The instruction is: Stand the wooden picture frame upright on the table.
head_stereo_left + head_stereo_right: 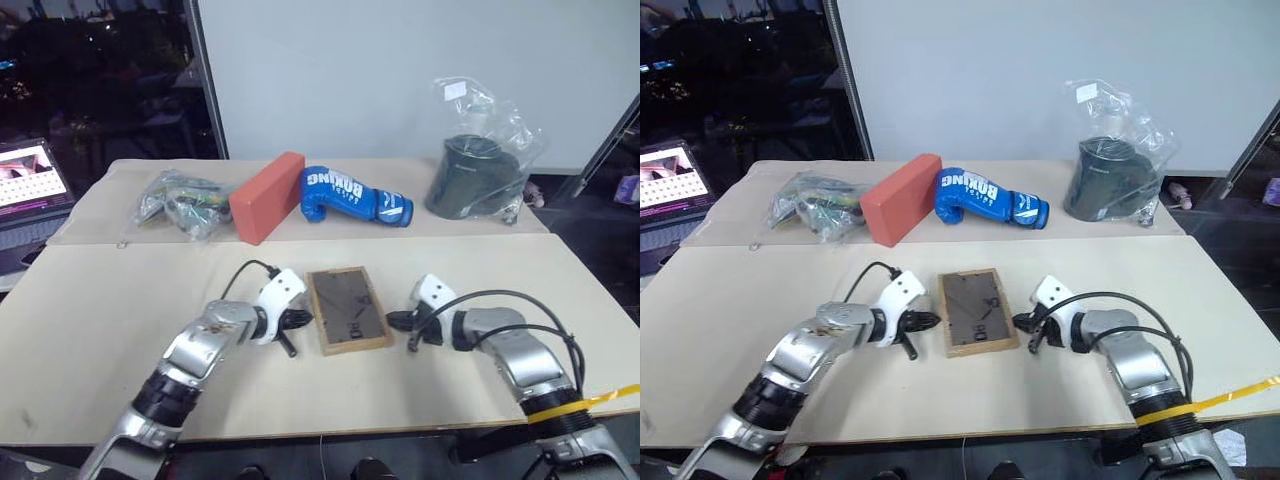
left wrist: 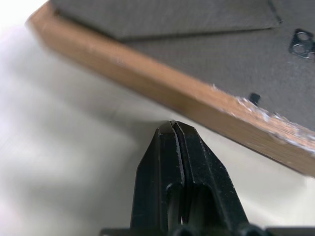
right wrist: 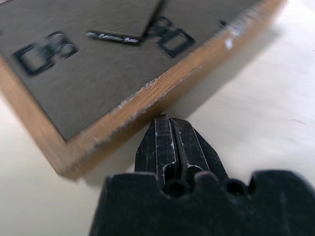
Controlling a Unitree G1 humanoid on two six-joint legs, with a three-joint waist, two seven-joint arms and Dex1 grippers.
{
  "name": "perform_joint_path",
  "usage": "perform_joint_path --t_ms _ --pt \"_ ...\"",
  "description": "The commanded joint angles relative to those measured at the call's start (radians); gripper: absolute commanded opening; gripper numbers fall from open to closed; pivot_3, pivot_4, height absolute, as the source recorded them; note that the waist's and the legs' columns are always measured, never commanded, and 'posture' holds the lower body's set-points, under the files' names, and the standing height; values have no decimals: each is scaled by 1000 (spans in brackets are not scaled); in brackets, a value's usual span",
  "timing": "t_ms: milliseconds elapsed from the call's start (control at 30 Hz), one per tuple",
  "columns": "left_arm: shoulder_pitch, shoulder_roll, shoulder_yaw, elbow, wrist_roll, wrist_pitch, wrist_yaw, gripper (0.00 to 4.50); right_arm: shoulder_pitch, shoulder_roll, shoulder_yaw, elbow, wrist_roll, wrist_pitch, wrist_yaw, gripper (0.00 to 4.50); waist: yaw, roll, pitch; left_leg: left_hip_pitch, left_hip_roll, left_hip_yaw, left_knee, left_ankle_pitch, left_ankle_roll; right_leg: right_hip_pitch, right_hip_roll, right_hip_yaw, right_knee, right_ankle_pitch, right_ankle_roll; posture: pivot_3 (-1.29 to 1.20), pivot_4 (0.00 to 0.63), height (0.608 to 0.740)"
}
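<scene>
The wooden picture frame [image 1: 348, 309] lies flat on the table [image 1: 100, 310], dark back up, between my two grippers. My left gripper [image 1: 303, 319] is shut and points at the frame's left edge, its tip close to the wood [image 2: 162, 93]. On the other side my right gripper [image 1: 393, 321] is also shut, its tip right beside the frame's right edge [image 3: 147, 101]. Metal hangers and the fold-out stand [image 3: 123, 37] show on the frame's back. Neither gripper holds anything.
Along the far part of the table lie a crumpled plastic bag [image 1: 180, 203], a red-orange block [image 1: 266, 196], a blue boxing glove [image 1: 352, 197] and a dark container in clear plastic [image 1: 475, 175]. A laptop [image 1: 30, 185] sits at the far left.
</scene>
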Motion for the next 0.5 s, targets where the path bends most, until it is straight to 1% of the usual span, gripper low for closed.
perform_joint_path --t_ms 33,133,233,267,367,400,433,467,500 --pt "105 66 31 -48 -25 85 -24 79 -16 20 26 -64 11 23 1 0 -1 0 0 0 0 0 0 0 0 0 0 0 0 0 0 0 150 720" --pt "161 77 57 -122 -65 134 -21 79 -33 36 41 -67 3 32 -2 0 -8 -1 -1 0 0 0 -2 0 0 -1 0 0 0 -1 -1 0 150 720" --pt "193 57 110 -156 -96 179 19 79 -43 6 47 -46 -21 23 7 0 -3 -2 -1 0 0 0 -3 0 0 -1 0 0 0 -2 -2 0 150 720" --pt "195 32 158 -156 -115 203 48 79 -45 -10 44 -32 -30 14 10 0 0 -2 -1 0 0 0 -3 0 0 0 0 0 -1 -2 -2 0 150 720" --pt "148 -119 406 -139 -217 354 168 79 -52 -54 21 9 -38 -13 19 0 12 -2 -1 0 0 1 -3 0 0 0 0 -1 -1 -2 -1 0 150 720" --pt "118 -156 496 -140 -259 478 170 79 -55 -69 11 25 -38 -23 23 0 14 -2 -1 0 0 1 -2 0 0 0 0 -1 -1 -2 -1 0 150 720" --pt "80 -164 595 -85 -367 619 152 580 -62 -87 0 50 -40 -38 26 0 17 -3 -1 0 0 0 -1 0 0 0 0 -1 -1 -2 -1 0 150 720" --pt "55 -167 661 -43 -453 715 149 745 -67 -99 -7 68 -41 -50 28 0 17 -3 -1 0 0 0 -1 0 0 -1 0 -1 0 -2 -1 0 150 720" --pt "34 -175 715 -38 -516 767 134 1092 -72 -109 -11 87 -42 -63 31 0 16 -3 -1 -2 0 0 1 0 0 -2 0 -2 1 -2 -1 0 150 720"
